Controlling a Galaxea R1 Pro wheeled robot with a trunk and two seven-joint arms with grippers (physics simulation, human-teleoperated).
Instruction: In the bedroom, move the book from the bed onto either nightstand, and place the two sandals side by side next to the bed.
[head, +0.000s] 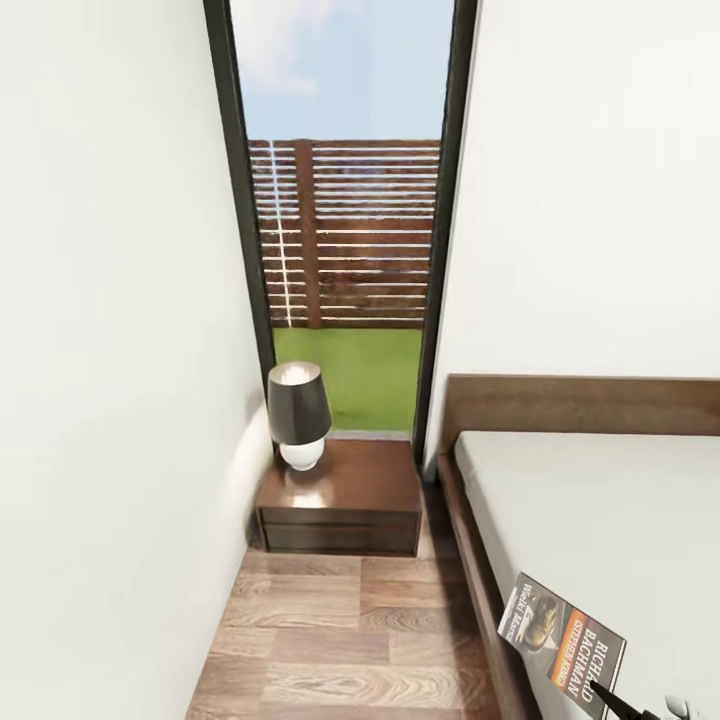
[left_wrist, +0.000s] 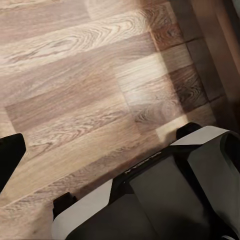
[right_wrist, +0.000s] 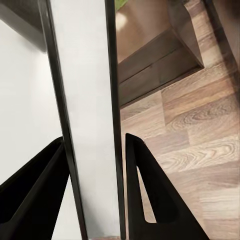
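Right gripper (right_wrist: 92, 195) clamps the book (right_wrist: 87, 115) edge-on between its two dark fingers. Largest to smallest: bed (head: 600, 520), right; nightstand (head: 345, 500) ahead under the window, bearing a lamp (head: 297, 415); book (head: 560, 640) raised over the mattress edge. Left gripper is open and empty.

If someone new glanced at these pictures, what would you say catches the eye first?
First, the tall window straight ahead, showing blue sky, a slatted fence and grass. Below it stands the dark nightstand with a black-shaded lamp on its left part. At the lower right, the book is held upright over the bed edge, clamped between the fingers of the right hand.
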